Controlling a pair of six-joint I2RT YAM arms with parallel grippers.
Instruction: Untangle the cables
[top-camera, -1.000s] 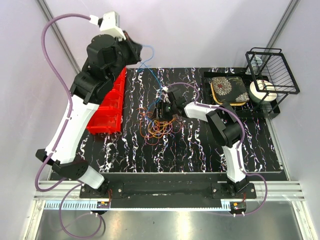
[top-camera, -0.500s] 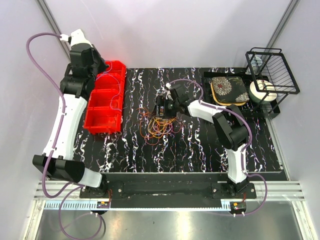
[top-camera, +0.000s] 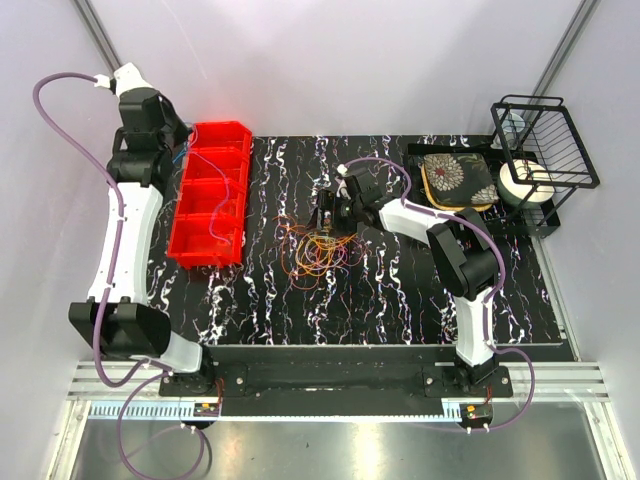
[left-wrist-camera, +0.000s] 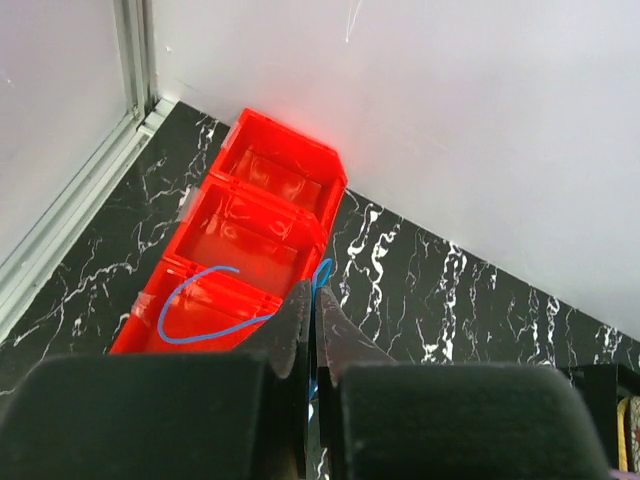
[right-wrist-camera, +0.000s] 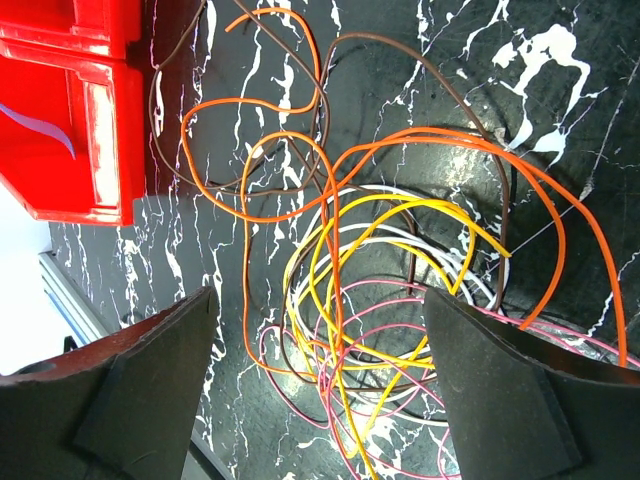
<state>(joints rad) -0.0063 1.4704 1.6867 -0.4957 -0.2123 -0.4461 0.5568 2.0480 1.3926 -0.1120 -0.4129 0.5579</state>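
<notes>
Left gripper (left-wrist-camera: 312, 300), clamped on one blue cable (left-wrist-camera: 162, 313), is now dangling it over the red bin (left-wrist-camera: 285, 143), having swung away from the rest: one strand freed. Right gripper (right-wrist-camera: 320, 390), jaws newly spread wide, is hovering over the remaining cables (top-camera: 318, 255) right of the bin.

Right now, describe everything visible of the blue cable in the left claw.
The blue cable is one thin, plastic-looking wire. The shut left claw pinches it; a short bend pokes past the tips, the rest curves in a loop over the nearest compartment of the red bin. Contact with the bin is unclear.
</notes>
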